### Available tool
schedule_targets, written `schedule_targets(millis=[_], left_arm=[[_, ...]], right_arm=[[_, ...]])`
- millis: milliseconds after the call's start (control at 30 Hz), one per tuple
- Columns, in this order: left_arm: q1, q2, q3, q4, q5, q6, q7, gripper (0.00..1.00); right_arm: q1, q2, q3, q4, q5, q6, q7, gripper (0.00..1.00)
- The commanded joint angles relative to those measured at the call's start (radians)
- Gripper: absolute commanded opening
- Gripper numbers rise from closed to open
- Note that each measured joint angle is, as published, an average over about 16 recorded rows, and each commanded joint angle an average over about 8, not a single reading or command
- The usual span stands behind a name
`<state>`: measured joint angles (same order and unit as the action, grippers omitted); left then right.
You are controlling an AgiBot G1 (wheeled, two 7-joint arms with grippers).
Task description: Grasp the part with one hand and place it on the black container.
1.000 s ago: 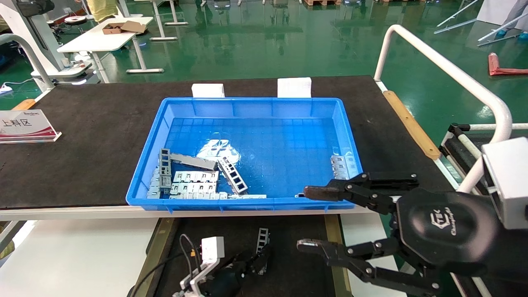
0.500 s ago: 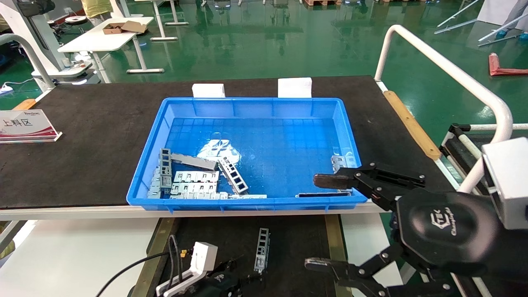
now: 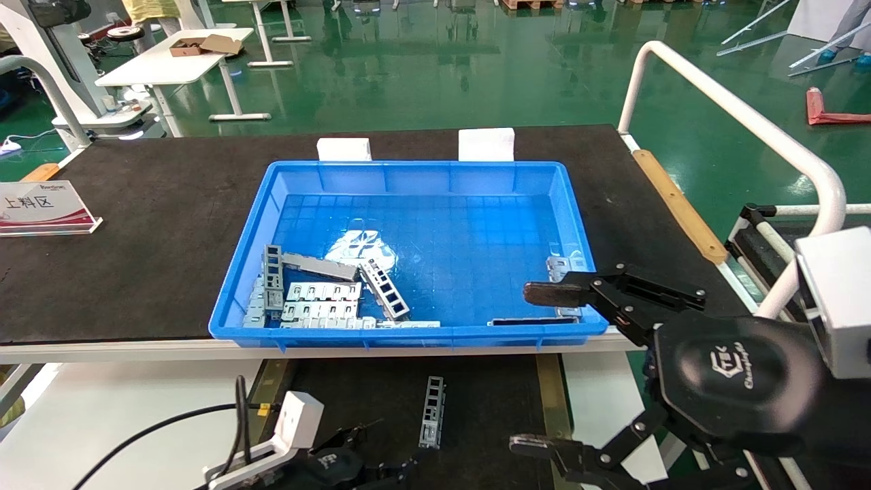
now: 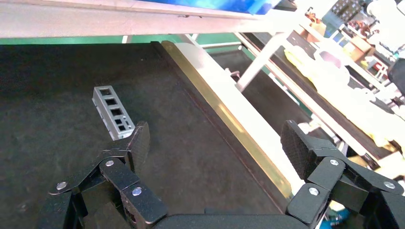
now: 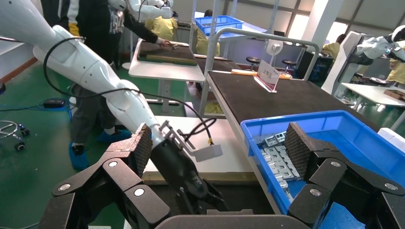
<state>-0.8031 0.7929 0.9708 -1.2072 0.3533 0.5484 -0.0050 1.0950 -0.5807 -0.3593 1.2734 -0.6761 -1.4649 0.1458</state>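
The part [image 3: 433, 412], a slim silver ladder-like strip, lies flat on the black container [image 3: 490, 401], free of both grippers. In the left wrist view the part [image 4: 112, 112] rests on the container's dark floor [image 4: 57, 124], just beyond one fingertip of my left gripper [image 4: 217, 143]. That left gripper [image 3: 381, 450] is low at the near edge of the head view, open and empty. My right gripper [image 3: 537, 371] hovers open and empty over the bin's near right corner and the container's right rail [image 3: 548, 395].
The blue bin [image 3: 408, 335] on the table mat holds several more grey metal pieces [image 3: 320, 299] in its near left corner. A sign [image 3: 41, 207] stands at the far left. A white tube rail [image 3: 742, 116] curves along the right.
My left gripper let go of the part and drew back toward the near edge, leaving it flat on the container. My right gripper shifted slightly right and spread wider.
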Motion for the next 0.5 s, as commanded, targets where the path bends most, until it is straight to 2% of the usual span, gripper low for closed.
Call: schedule_targets(millis=[33, 233, 500], left_arm=[[-0.002, -0.029, 0.003, -0.023, 0.003, 0.017, -0.006, 1.0], [-0.021, -0.069, -0.002, -0.077, 0.002, 0.039, -0.019, 1.0], [-0.032, -0.081, -0.005, -0.1, 0.002, 0.044, -0.025, 1.0]], right_arm=[[0.0, 0.0, 0.0, 0.0, 0.0, 0.0, 0.0, 1.0], [0.0, 0.0, 0.0, 0.0, 0.0, 0.0, 0.0, 1.0], [0.0, 0.0, 0.0, 0.0, 0.0, 0.0, 0.0, 1.0]])
